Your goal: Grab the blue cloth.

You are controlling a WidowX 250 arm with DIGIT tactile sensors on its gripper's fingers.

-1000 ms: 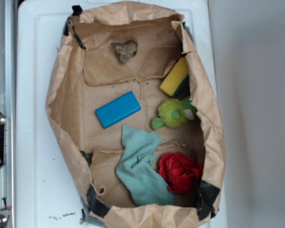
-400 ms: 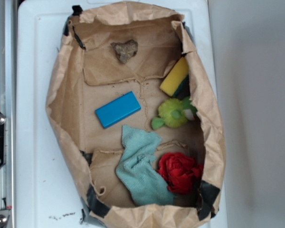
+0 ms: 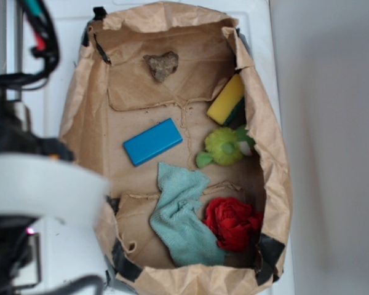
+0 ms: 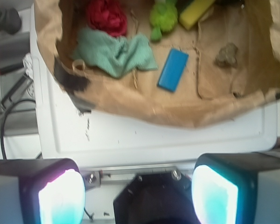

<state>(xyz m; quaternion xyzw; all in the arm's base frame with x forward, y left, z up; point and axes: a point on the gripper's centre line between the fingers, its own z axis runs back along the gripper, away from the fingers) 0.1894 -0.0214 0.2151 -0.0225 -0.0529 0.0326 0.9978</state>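
Note:
The blue cloth [image 3: 181,215] is a pale teal, wrinkled rag lying flat in the near part of an open brown paper bag [image 3: 80,123]. It also shows in the wrist view [image 4: 114,51], upper left. My arm [image 3: 37,190] is a large blur at the left edge, outside the bag. In the wrist view my gripper [image 4: 137,189] is open and empty, its two pads [image 4: 60,198] wide apart. It hovers over the white surface [image 4: 154,135], well short of the bag and cloth.
Inside the bag are a red fabric bundle [image 3: 232,222] touching the cloth's right side, a rigid bright blue block [image 3: 152,142], a green toy [image 3: 224,146], a yellow sponge [image 3: 226,99] and a brown rock [image 3: 162,64]. The bag's crumpled walls stand up around them.
My arm has come into the exterior view at the left, where before there was none. Nothing in the bag has moved.

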